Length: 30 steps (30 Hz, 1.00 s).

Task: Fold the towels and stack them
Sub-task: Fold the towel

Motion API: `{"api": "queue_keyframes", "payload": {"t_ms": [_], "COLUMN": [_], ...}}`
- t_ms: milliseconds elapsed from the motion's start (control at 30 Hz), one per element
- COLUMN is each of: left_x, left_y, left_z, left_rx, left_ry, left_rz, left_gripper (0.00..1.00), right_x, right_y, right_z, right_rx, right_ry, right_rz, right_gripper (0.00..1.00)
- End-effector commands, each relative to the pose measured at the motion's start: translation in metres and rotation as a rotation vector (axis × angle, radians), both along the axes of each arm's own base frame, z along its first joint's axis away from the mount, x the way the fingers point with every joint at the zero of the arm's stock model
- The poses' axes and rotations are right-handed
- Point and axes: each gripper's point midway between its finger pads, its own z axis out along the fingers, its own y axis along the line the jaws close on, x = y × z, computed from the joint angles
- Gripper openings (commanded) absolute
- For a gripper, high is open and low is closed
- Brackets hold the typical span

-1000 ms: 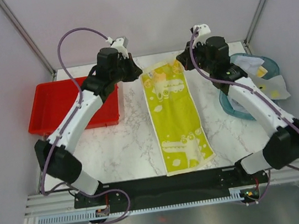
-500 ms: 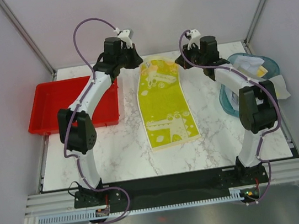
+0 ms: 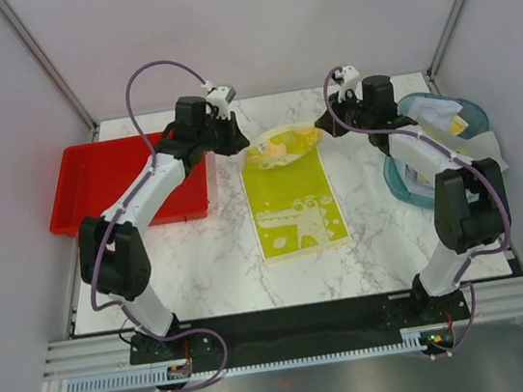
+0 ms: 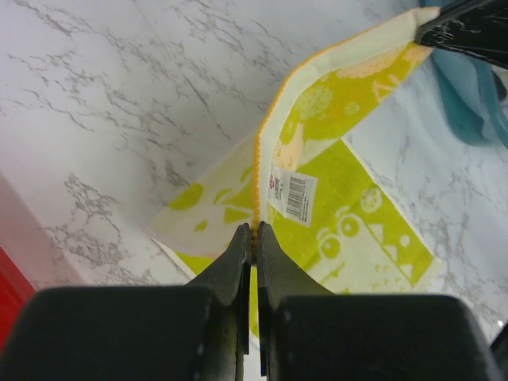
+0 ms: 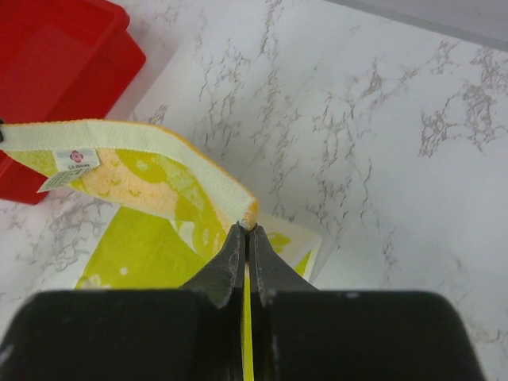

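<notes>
Yellow-green towel (image 3: pixel 294 206) with a crocodile print lies at the centre of the white marble table (image 3: pixel 201 253). Its near part is flat on the top. Its far edge is lifted off the surface and stretched between the two grippers, so the far part curls back over the rest.

The left arm (image 3: pixel 144 188) reaches from the lower left towards the upper centre of the overhead view, and the right arm (image 3: pixel 432 157) mirrors it from the lower right. A red plastic tray (image 3: pixel 95 190) sits at the left edge of the table, well apart from the towel. A translucent teal basket (image 3: pixel 397 187) sits at the right edge, holding a heap of pale towels (image 3: pixel 445 116) that spills over its rim.

The left gripper (image 3: pixel 240 145) is pinched tight on the towel's far left corner. In its wrist view the fingers (image 4: pixel 238 254) meet on the orange-trimmed hem, with the cloth (image 4: pixel 349 103) running off to the upper right. The right gripper (image 3: pixel 322 127) is likewise clamped on the far right corner. In its own view the jaws close on the hem, and the cloth (image 5: pixel 151 175) stretches towards the left.

A small white label (image 4: pixel 292 194) with a barcode hangs from the raised edge, nearer the left gripper.
</notes>
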Motion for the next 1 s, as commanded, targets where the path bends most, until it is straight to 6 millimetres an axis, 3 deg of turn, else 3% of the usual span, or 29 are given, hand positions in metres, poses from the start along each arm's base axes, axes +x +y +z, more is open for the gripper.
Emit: {"api": "queue_keyframes", "payload": {"t_ms": [0, 100, 133, 167, 233, 300, 333, 367, 633, 800, 967], "left_x": [-0.040, -0.065, -0.071, -0.079, -0.089, -0.100, -0.102, -0.105, -0.124, -0.144, -0.163], "left_y": [-0.013, -0.015, -0.015, -0.011, -0.012, -0.013, -0.011, -0.011, -0.008, -0.012, -0.019], "left_z": [0.031, 0.015, 0.011, -0.001, -0.001, -0.010, -0.008, -0.013, -0.032, -0.049, -0.061], "left_rx": [-0.032, -0.005, -0.002, 0.015, 0.009, 0.023, 0.025, 0.031, 0.082, 0.109, 0.126], "left_ry": [-0.071, -0.036, -0.027, 0.005, 0.011, 0.031, 0.027, 0.038, 0.072, 0.111, 0.143], "left_rz": [-0.132, -0.147, -0.153, -0.140, -0.145, -0.147, -0.136, -0.132, -0.119, -0.140, -0.168], "left_gripper": [0.02, 0.02, 0.02, 0.02, 0.02, 0.02, 0.02, 0.02, 0.02, 0.02, 0.02], "right_x": [-0.029, -0.054, -0.061, -0.070, -0.081, -0.095, -0.100, -0.107, -0.138, -0.157, -0.169], "right_y": [0.005, 0.005, 0.003, 0.000, -0.001, 0.000, -0.001, -0.003, 0.003, 0.009, -0.001], "right_z": [0.010, 0.002, 0.010, -0.002, 0.005, -0.007, -0.002, -0.013, -0.032, -0.058, -0.071], "right_rx": [0.040, 0.069, 0.072, 0.073, 0.092, 0.116, 0.123, 0.119, 0.159, 0.151, 0.127], "right_ry": [-0.007, 0.030, 0.011, 0.045, 0.042, 0.092, 0.081, 0.102, 0.146, 0.207, 0.227], "right_rz": [0.042, 0.024, 0.016, -0.009, -0.022, -0.036, -0.044, -0.054, -0.075, -0.066, -0.113], "right_gripper": [0.00, 0.00, 0.00, 0.00, 0.00, 0.00, 0.00, 0.00, 0.00, 0.00, 0.00]}}
